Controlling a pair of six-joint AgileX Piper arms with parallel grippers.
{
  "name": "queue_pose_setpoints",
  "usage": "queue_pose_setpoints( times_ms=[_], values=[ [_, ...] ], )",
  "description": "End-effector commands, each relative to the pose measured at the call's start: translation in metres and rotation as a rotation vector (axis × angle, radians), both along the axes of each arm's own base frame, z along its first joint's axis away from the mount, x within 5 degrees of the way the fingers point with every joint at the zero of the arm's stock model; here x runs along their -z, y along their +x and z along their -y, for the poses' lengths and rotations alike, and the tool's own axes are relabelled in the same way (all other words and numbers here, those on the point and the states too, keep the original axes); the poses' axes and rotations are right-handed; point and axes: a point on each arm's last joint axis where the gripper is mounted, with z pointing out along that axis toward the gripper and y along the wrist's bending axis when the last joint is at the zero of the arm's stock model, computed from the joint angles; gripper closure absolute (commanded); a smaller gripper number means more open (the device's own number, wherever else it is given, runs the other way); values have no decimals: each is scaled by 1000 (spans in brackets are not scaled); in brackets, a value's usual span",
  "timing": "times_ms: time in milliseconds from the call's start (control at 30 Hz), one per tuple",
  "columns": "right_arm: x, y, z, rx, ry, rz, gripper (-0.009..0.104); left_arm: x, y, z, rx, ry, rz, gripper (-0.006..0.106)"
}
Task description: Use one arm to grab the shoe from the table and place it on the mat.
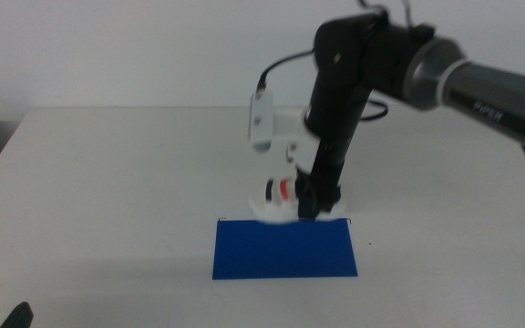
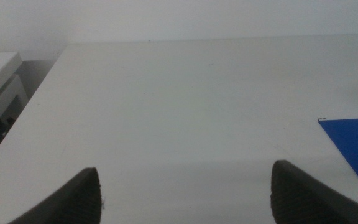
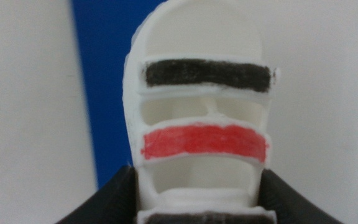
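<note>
My right arm (image 1: 399, 73): it comes in from the right of the middle view, black and grey with "PIPER" on the forearm, and bends steeply down to the far edge of the mat.
My right gripper (image 1: 310, 202): it points down at the desk just behind the mat's far edge; its white part and a black cable sit above it.
My right jaws: they are clamped on the shoe, one dark jaw pressing each side of its heel end, as my right wrist view shows.
Shoe (image 3: 201, 118): a small white sandal with a thick sole, a black strap near the toe, a red strap in the middle and a dark strap down between my jaws. The toe points away from my wrist.
Shoe's place (image 1: 276, 199): in the middle view it sits at the mat's far edge, blurred; I cannot tell whether its sole touches the desk or is just above it.
Mat (image 1: 284, 249): flat, dark blue, rectangular, lying on the near middle of the desk. In my right wrist view a blue strip of it shows behind the shoe on one side, bare desk on the other.
Desk (image 1: 108, 182): plain off-white top.
My left gripper (image 2: 185, 199): it waits low over the desk at the near left, jaws wide apart with nothing between them; a corner of the mat shows off to its side.
</note>
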Motion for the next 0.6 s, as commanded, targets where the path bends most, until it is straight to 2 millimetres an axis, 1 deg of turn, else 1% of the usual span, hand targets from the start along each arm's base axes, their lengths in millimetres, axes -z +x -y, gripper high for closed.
queue_pose_setpoints(
  times_ms=[0, 67, 133, 233, 433, 567],
  values=[
    [-26, -13, -6, -31, 34, 80, 99, -6, 1, 0, -3, -16, 86, 7],
    [-19, -17, -14, -46, 39, 88, 99, -6, 1, 0, -3, -16, 86, 7],
    [-11, -19, -17, -52, 35, 85, 99, -6, 1, 0, -3, -16, 86, 7],
    [0, -20, -17, -50, 26, 71, 99, -6, 1, 0, -3, -16, 86, 7],
    [9, -19, -17, -35, 40, 93, 99, -6, 1, 0, -3, -16, 86, 7],
    [17, -19, -22, -36, 35, 81, 99, -6, 1, 0, -3, -16, 86, 7]
  ],
)
